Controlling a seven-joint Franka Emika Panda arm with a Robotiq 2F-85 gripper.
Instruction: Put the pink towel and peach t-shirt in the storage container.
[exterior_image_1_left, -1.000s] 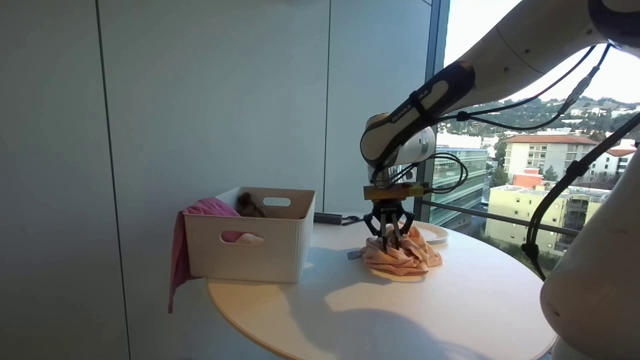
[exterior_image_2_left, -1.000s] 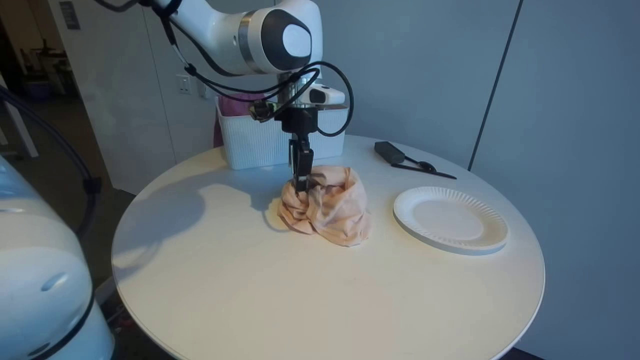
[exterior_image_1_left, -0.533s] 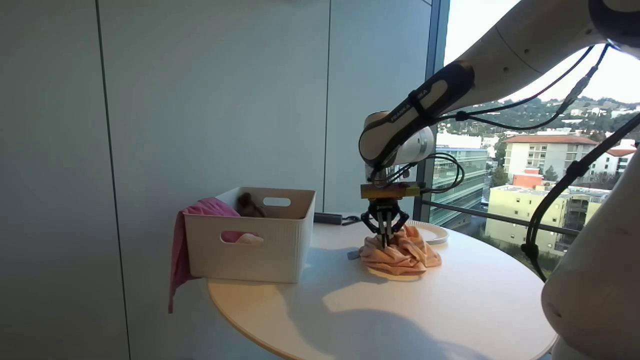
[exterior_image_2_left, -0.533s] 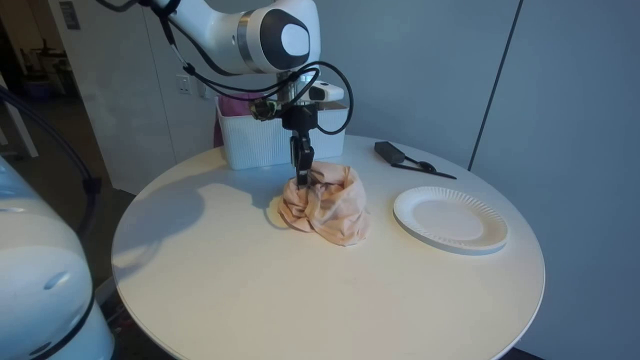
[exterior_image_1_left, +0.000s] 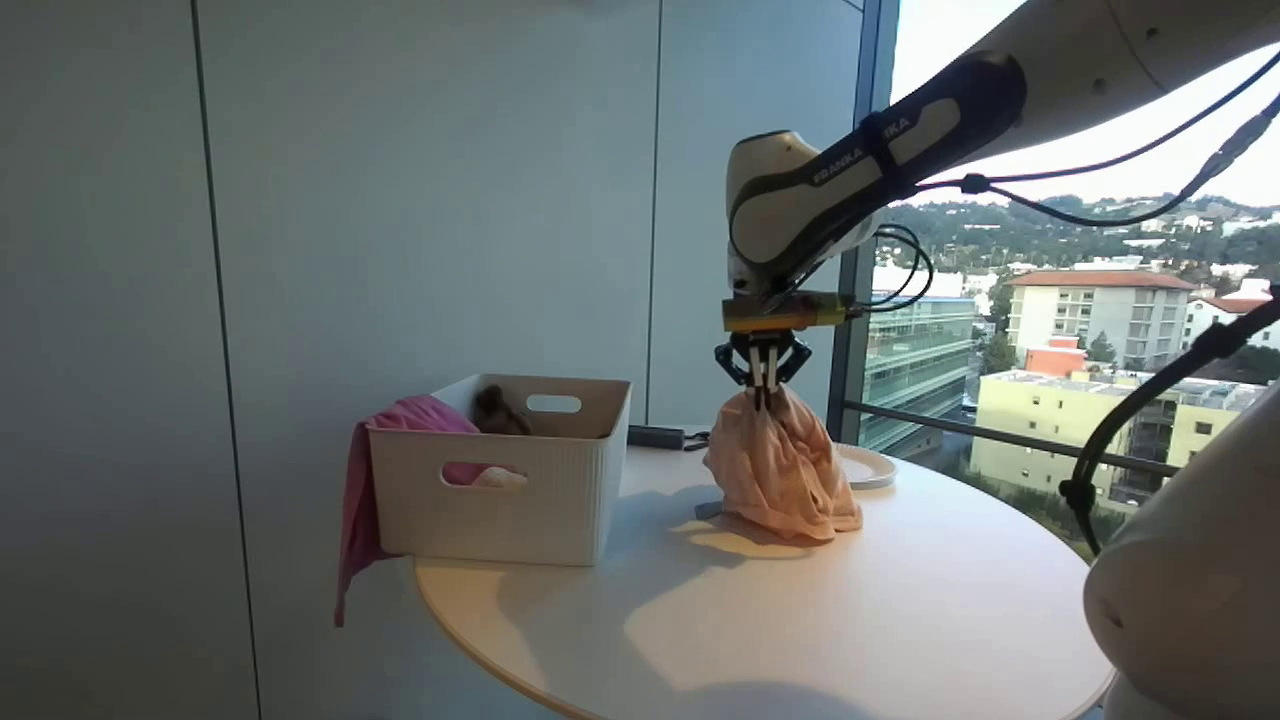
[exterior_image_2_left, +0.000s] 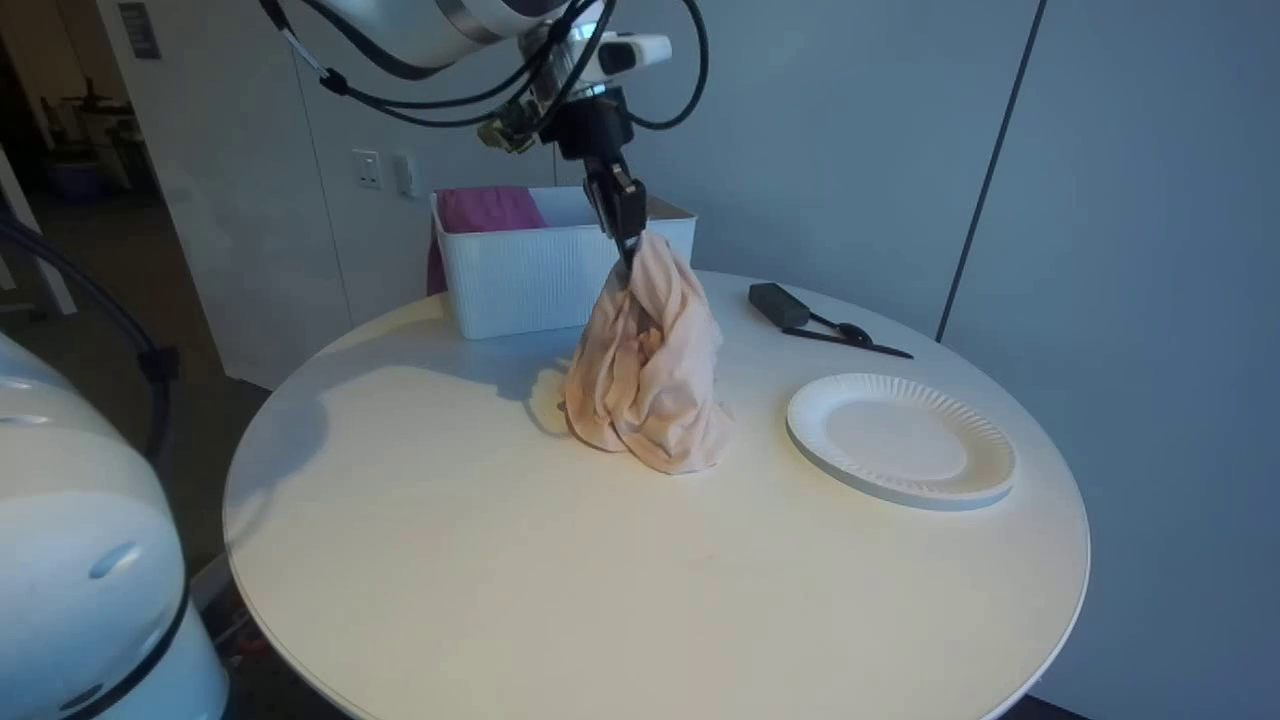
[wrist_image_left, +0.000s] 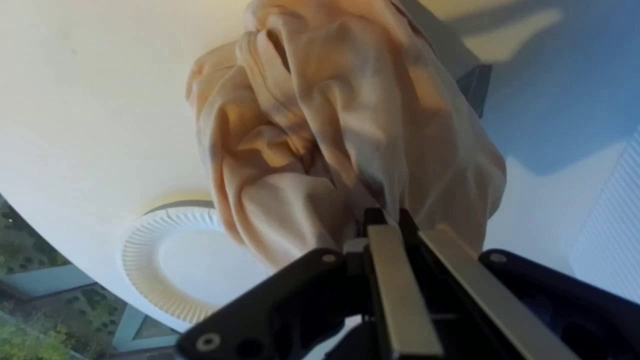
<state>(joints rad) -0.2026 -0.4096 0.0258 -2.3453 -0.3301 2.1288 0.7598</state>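
Claw (exterior_image_1_left: 763, 402) has risen, nearly closed, pinching up the peach t-shirt (exterior_image_1_left: 782, 475), whose underside is hidden.

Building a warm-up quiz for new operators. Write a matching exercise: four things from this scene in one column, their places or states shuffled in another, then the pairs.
Things
1. peach t-shirt
2. pink towel
3. white plate
4. storage container

Places and states
A. lying flat on the table
B. draped over the container's rim, partly hanging outside
C. box-shaped and open-topped
D. its top pinched in the jaws

Pairs: 1-D; 2-B; 3-A; 4-C
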